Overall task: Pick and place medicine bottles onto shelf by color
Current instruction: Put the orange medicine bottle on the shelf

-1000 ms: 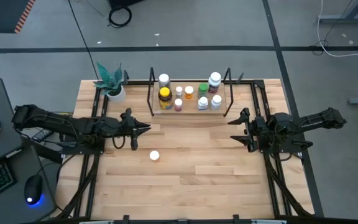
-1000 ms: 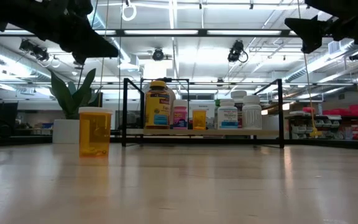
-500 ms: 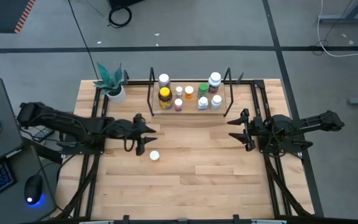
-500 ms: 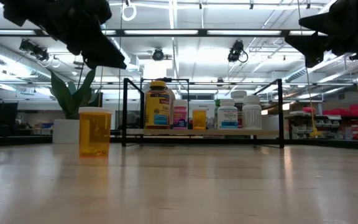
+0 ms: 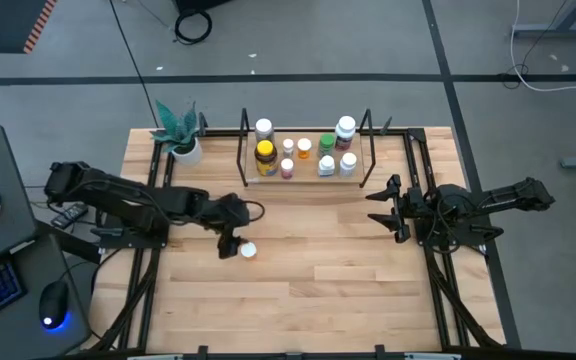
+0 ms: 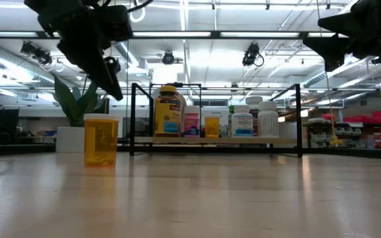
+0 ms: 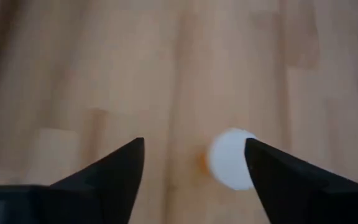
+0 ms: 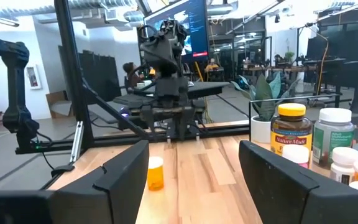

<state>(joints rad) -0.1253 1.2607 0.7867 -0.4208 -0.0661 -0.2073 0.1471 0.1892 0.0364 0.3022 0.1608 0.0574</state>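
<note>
An orange bottle [image 5: 249, 250] with a white cap stands alone on the table [image 5: 348, 290], well in front of the shelf [image 5: 303, 176], where the other bottles [image 5: 306, 150] stand. The left gripper [image 5: 230, 243] hangs just above and beside it, pointing down, fingers [image 7: 114, 168] apart, nothing between them. The right gripper [image 5: 385, 211] waits at the table's right, off the shelf's end, fingers apart and empty
</note>
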